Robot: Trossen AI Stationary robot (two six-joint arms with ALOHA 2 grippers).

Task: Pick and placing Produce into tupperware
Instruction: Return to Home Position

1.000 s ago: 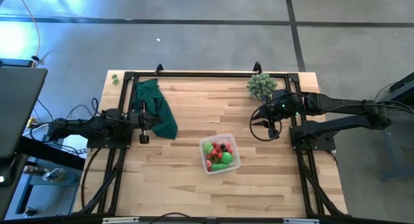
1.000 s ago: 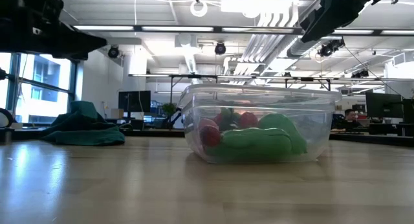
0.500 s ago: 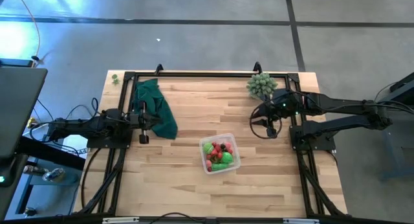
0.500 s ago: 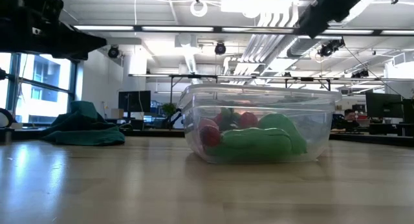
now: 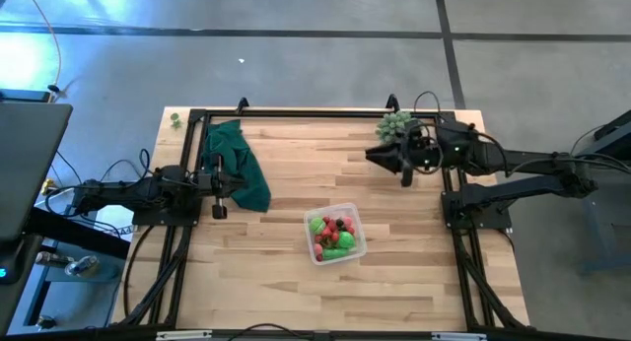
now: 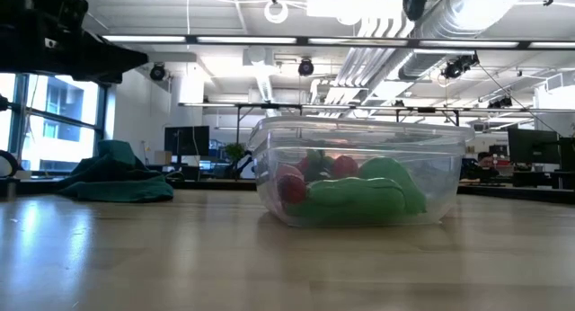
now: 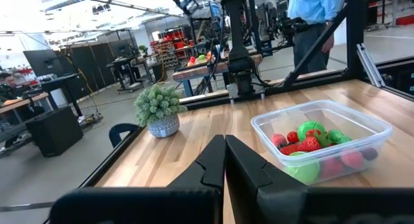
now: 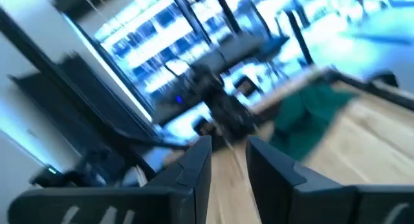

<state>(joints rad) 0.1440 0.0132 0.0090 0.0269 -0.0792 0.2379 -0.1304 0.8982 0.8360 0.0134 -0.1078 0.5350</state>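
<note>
Seen from above, a pale wooden table [image 5: 296, 292] holds the clear tupperware [image 5: 360, 228] a little below and right of the frame's centre, set slightly askew to the table edges. Produce lies inside it: red berry-like pieces piled with bright green ones. The level view shows the same pile through the container's see-through wall. The right gripper [image 5: 373, 154] hangs in the upper right of the overhead frame, just beside the pale green spiky plant [image 5: 394, 124], pointing toward the picture's left. In its wrist view, its fingers [image 8: 194, 169] stand a narrow gap apart with nothing between them. From this gripper the tupperware lies down and to the left, well apart. It is the nearer of the two arms, though only by a little. With the container filled, its next move is probably away from the tupperware, back toward the right edge. The left gripper [image 5: 232, 186] waits at centre left over the dark green cloth [image 5: 237, 159]. Its fingers [image 7: 207, 169] are pressed together and empty, aimed toward the picture's right, with the tupperware off to the lower right.
</note>
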